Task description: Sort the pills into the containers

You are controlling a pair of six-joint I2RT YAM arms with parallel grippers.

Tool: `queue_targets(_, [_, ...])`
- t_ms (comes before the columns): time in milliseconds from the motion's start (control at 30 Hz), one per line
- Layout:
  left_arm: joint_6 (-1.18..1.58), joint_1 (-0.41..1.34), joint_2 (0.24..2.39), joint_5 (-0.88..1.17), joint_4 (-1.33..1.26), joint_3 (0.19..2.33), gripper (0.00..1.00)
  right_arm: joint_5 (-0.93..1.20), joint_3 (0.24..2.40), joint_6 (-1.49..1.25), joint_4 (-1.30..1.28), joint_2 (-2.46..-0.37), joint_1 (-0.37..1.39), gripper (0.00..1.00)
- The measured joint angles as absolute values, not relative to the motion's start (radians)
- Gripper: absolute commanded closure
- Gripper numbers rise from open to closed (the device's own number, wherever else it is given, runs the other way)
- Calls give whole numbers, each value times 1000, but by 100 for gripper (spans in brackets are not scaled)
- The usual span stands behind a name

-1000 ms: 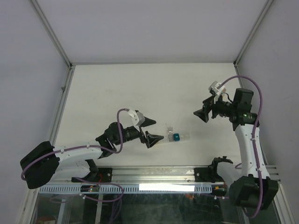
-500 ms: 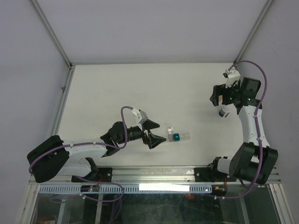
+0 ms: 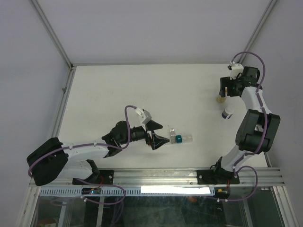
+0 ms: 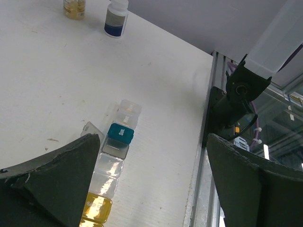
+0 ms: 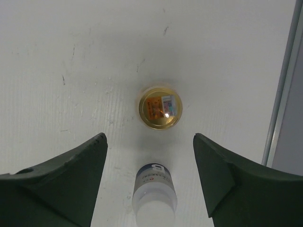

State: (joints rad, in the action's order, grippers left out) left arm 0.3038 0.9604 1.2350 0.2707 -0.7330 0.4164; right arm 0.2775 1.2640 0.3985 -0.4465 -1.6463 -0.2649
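White table [image 3: 118, 94]. Left gripper [image 3: 163, 133]: jaws spread wide, empty, well above the table just beside the containers [image 3: 177, 138], which sit in a row near the front edge. Right gripper [image 5: 149, 137]: spread, empty, above the white bottle [image 5: 154, 189] and amber jar [image 5: 160, 108] at far right.

A white bottle [image 5: 155, 191] stands just beside an amber jar [image 5: 160, 108], near the table's [image 3: 142, 90] right edge.

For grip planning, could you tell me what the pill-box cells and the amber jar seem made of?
Row of small square pill-box cells: probably glossy plastic, several see-through with glints. Small round amber jar: translucent, shiny; plastic or glass, unclear.
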Motion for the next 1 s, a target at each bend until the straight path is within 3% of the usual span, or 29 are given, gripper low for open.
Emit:
queue_targets(633, [331, 960, 1245, 272, -725, 417, 1, 273, 1459, 368, -495, -1875, -265, 45])
queue_targets(733, [334, 960, 1250, 273, -725, 417, 1, 273, 1459, 368, -506, -1879, -265, 50])
queue_targets(1000, [344, 960, 1251, 287, -725, 416, 1, 273, 1459, 376, -509, -1879, -264, 77])
